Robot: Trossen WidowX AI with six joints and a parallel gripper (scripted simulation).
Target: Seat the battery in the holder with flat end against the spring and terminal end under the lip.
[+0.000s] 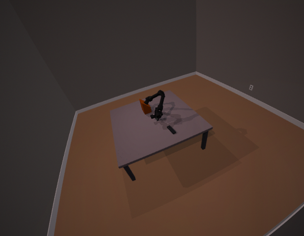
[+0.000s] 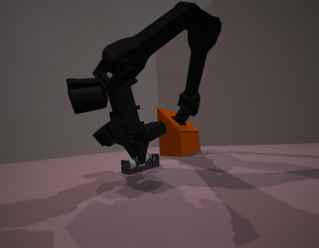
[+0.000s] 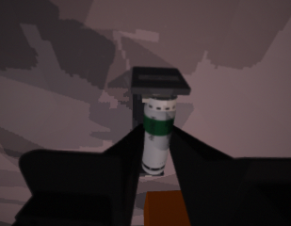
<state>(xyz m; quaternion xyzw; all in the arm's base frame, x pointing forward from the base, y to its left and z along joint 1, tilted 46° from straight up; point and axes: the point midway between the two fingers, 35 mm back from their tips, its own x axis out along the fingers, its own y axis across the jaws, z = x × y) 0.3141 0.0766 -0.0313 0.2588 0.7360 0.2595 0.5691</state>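
Observation:
The white battery with a green band (image 2: 136,161) (image 3: 157,141) lies in the dark holder (image 2: 125,166) (image 3: 160,80), tilted, its end nearer the orange block a little raised in the exterior view. Its lower end is close against the holder's end wall, at the top in the wrist view; the spring there is hidden. The raised end is near the top of the opposite end wall; whether it is under the lip cannot be told. My gripper (image 2: 142,161) (image 3: 155,129) is shut on the battery, one finger on each side of its middle.
An orange block (image 1: 145,107) (image 2: 170,141) (image 3: 166,207) stands behind the holder, at the arm's base. A dark flat oblong object (image 1: 171,129) lies on the table (image 1: 136,142), nearer the front edge.

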